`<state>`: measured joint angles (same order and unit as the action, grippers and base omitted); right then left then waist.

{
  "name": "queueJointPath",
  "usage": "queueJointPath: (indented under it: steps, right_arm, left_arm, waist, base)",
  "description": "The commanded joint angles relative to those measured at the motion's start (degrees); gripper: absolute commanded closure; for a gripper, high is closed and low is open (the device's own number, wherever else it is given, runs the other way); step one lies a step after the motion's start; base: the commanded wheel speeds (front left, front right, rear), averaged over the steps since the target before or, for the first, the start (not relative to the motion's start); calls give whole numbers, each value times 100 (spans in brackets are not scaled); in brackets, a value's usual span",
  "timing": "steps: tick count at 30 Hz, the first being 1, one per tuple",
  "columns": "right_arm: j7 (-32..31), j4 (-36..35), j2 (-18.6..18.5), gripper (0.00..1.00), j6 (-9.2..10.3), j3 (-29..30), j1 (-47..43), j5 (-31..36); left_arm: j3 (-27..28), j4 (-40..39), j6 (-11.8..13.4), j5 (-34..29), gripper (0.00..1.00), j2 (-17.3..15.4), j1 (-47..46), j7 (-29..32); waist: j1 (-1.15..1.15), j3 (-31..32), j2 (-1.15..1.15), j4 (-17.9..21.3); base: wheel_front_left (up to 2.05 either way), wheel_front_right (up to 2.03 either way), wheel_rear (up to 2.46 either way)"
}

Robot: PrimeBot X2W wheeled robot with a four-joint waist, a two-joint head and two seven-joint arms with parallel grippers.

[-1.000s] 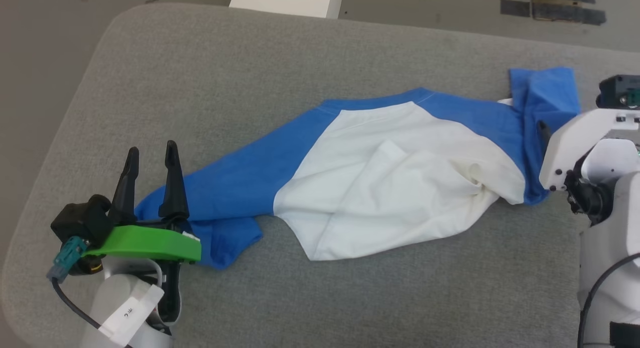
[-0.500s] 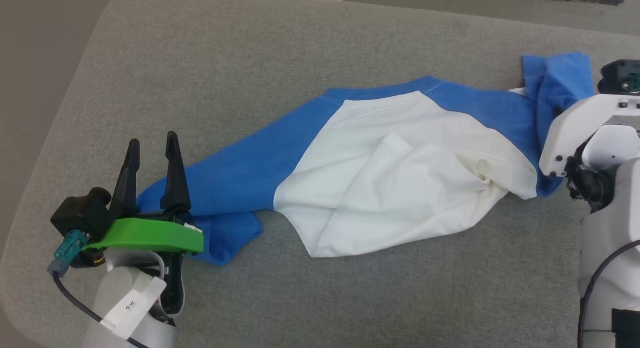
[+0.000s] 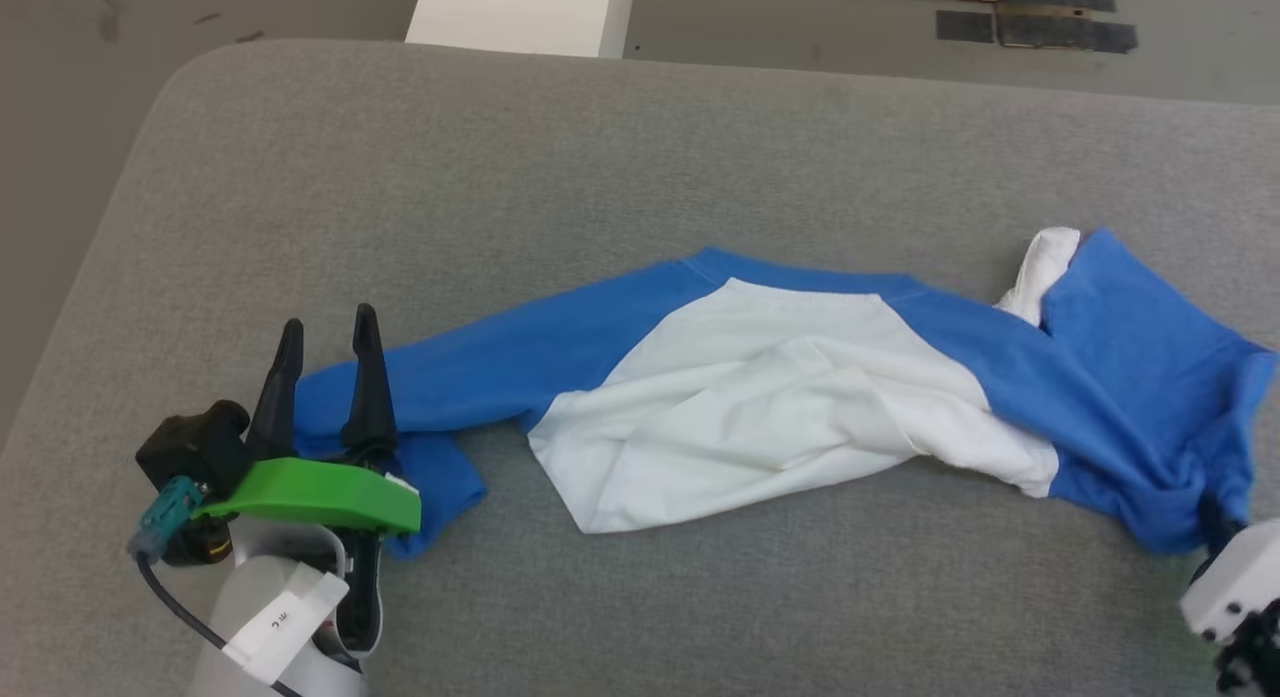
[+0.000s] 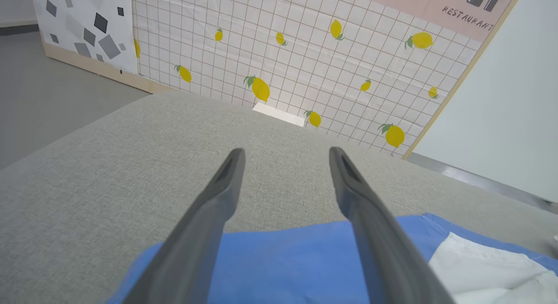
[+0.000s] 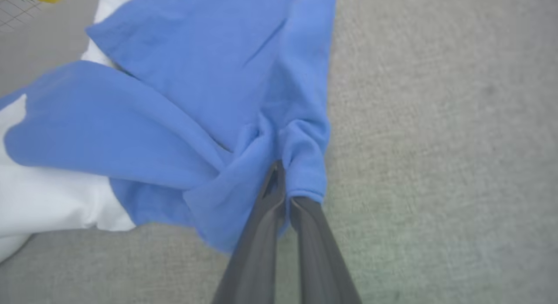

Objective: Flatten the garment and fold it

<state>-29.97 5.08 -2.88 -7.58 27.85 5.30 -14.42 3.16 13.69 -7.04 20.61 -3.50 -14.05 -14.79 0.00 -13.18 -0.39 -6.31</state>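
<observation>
Fingers of the left gripper were spread wide, with nothing held between them, and were poised above the leftmost blue sleeve end of the garment. The garment was laid out crumpled across the grey padded surface, with its white body bunched in the middle between the two blue sleeves. At the far right, the right gripper was clamped shut on a gathered fold of the other sleeve's blue cloth.

A: What is the broad surface?
B: A grey fabric cushion, with a white block just beyond its far edge.
A: And farther off?
B: Grey floor bearing dark tape strips, and a gridded wall panel printed with lemons.
</observation>
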Motion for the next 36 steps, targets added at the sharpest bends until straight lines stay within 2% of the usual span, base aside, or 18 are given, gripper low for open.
queueJointPath:
  steps: [1,2,3,4,10,14,23,28,36]
  right_arm:
    - [72,128,1,100,9,-86,-75,-133]
    - [122,215,1,100,9,-154,-107,-229]
    - [232,323,1,27,9,-200,-99,-423]
    - [352,382,1,0,9,-230,-93,-464]
    - [984,427,1,0,9,-76,107,-935]
    - [1121,71,1,0,9,284,138,-864]
    - [846,-655,1,0,9,883,380,-794]
    - [839,-628,1,0,9,738,520,-823]
    - [1069,-430,1,0,9,382,603,-949]
  left_arm:
    - [-5,65,-26,39,0,-5,47,-16]
    - [-11,102,-26,50,0,-13,48,-8]
    - [-25,142,-26,52,0,-26,50,8]
    - [-35,170,-27,55,0,-33,55,17]
    - [-125,313,3,71,0,-69,62,293]
    - [-353,392,38,10,0,-91,-161,874]
    - [-1158,1059,62,-291,0,-247,-1698,3318]
    - [-1653,1686,31,-613,0,-487,-2493,4627]
    - [-2201,2442,74,-1106,0,-803,-2924,6053]
  waist:
    - [0,87,39,125]
    - [0,103,39,154]
    - [0,126,39,184]
    - [0,149,39,203]
    - [0,294,39,276]
    - [0,350,39,288]
    - [0,37,39,515]
    - [0,-284,39,780]
    - [0,-588,39,1030]
  base:
    - [0,0,0]
    - [0,0,0]
    - [0,0,0]
    - [0,0,0]
    - [0,0,0]
    - [0,0,0]
    - [0,0,0]
    - [0,0,0]
    - [0,0,0]
